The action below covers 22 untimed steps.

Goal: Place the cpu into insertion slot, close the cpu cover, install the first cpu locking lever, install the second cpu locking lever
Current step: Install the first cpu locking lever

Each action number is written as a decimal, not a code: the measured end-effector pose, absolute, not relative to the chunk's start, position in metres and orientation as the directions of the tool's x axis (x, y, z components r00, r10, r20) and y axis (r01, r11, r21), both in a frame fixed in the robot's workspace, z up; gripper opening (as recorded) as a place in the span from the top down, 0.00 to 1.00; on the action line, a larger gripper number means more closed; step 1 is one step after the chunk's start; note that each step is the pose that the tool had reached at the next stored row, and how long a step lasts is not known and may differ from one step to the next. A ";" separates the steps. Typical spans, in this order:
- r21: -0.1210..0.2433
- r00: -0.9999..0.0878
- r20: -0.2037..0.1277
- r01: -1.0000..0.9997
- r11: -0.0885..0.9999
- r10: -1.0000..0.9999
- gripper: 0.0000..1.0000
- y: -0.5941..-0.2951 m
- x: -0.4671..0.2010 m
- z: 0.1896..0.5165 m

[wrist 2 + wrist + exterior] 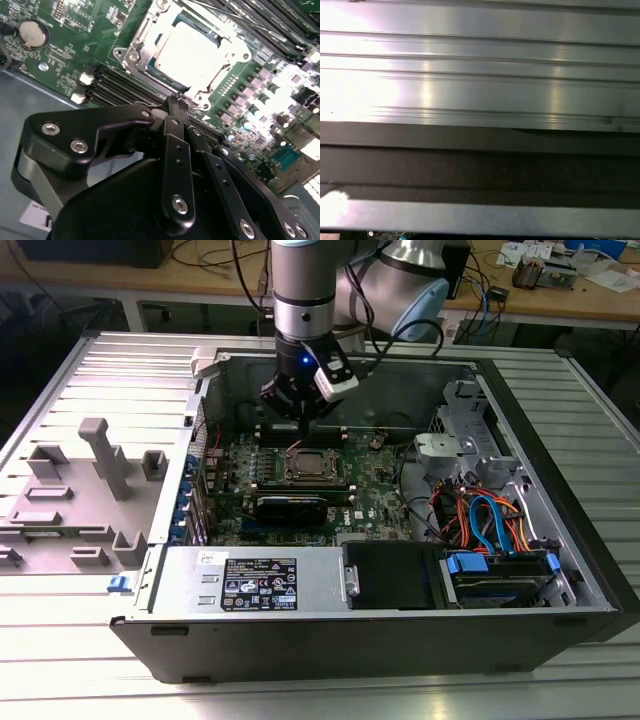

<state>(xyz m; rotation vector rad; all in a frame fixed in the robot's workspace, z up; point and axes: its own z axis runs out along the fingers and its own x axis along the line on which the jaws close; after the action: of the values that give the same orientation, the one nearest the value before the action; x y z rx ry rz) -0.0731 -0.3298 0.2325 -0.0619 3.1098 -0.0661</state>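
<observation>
Second wrist view has my gripper (pixel 177 102) pinched together, holding nothing, just beside the insertion slot (pixel 123 54), where the cpu (pixel 195 50) lies under the closed cpu cover (pixel 145 32); exterior view adds the surrounding computer case (pixel 400 640).

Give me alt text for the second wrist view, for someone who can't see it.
A black gripper, fingertips pressed together, points at the edge of a silvery metal frame on a green circuit board. Inside the frame sits a square chip, glaring bright.
</observation>
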 end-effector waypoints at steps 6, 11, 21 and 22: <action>-0.043 -0.999 -0.030 -0.039 0.998 -0.040 0.89 -0.327 -0.067 0.230; -0.043 -0.999 -0.030 -0.039 0.998 -0.040 0.89 -0.326 -0.063 0.227; -0.043 -0.999 -0.030 -0.039 0.998 -0.040 0.89 -0.326 -0.055 0.220; -0.043 -0.999 -0.030 -0.039 0.998 -0.040 0.89 -0.326 -0.055 0.218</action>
<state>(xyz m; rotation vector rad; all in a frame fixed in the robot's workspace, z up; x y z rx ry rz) -0.0546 -0.3258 0.2185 -0.0618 3.1098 -0.0661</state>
